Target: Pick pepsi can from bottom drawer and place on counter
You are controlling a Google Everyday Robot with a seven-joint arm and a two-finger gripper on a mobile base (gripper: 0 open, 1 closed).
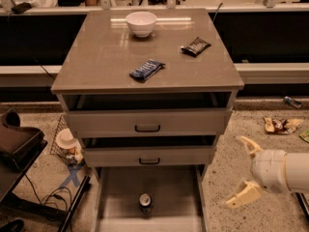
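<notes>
The pepsi can (146, 203) stands upright on the floor of the open bottom drawer (169, 187), near its front middle, silver top showing. The counter (106, 57) is the tan-grey top of the cabinet above. My gripper (243, 170) is at the lower right, right of the drawer and level with it, apart from the can. Its two cream fingers (243, 195) are spread wide and hold nothing.
On the counter sit a white bowl (141, 22), a flat blue snack wrapper (146, 69) and a black snack packet (195, 46). The two upper drawers (147, 122) are slightly open. A dark chair (17, 141), cables and a basket stand at left; wrappers (281, 124) lie on the floor at right.
</notes>
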